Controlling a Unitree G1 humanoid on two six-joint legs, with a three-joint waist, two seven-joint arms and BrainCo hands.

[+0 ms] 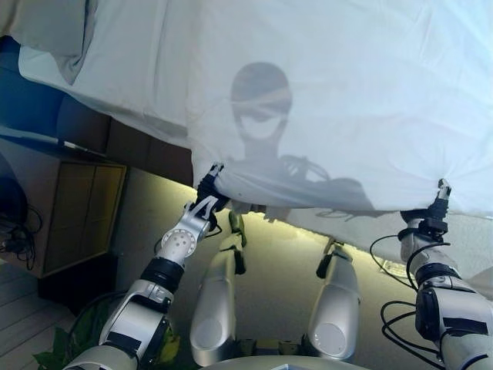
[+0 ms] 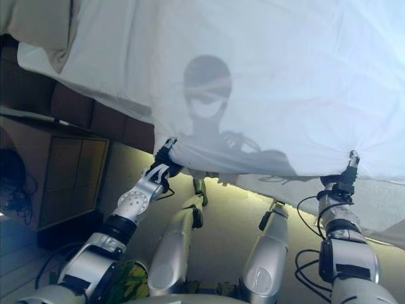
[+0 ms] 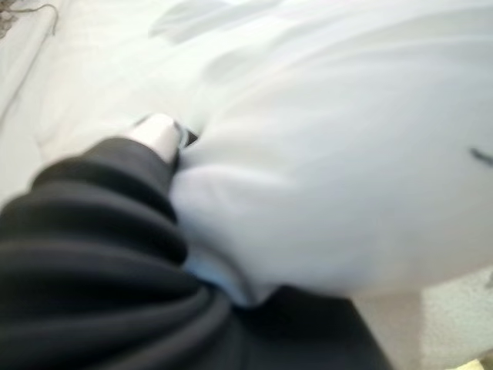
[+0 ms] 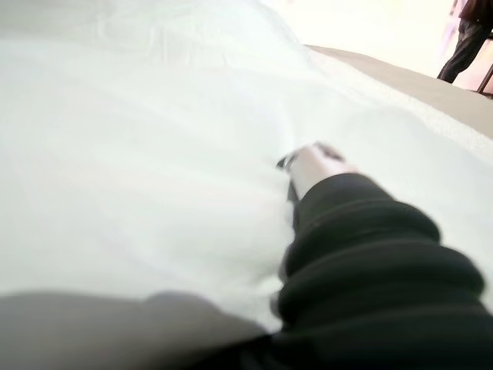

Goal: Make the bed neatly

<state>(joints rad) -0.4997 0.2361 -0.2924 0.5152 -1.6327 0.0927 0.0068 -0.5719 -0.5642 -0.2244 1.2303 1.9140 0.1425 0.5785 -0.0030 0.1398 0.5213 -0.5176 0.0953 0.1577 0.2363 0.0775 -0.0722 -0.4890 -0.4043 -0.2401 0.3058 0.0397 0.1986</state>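
A white duvet (image 1: 331, 100) is stretched out above the bed and fills most of both eye views. My left hand (image 1: 209, 190) is shut on its near edge at the left, and the cloth bunches where it grips. My right hand (image 1: 436, 206) is closing on the same edge at the right. The edge hangs taut between the two hands. In the left wrist view the cloth (image 3: 331, 177) folds over the hand's dark cover (image 3: 92, 262). In the right wrist view the cloth (image 4: 139, 177) runs under the cover (image 4: 377, 262).
A pillow (image 1: 54, 31) lies at the far left on the bed. A dark headboard (image 1: 85, 127) and a wooden bedside cabinet (image 1: 77, 208) stand at the left. The floor is lit from under the bed. A person's legs (image 4: 466, 42) show far off.
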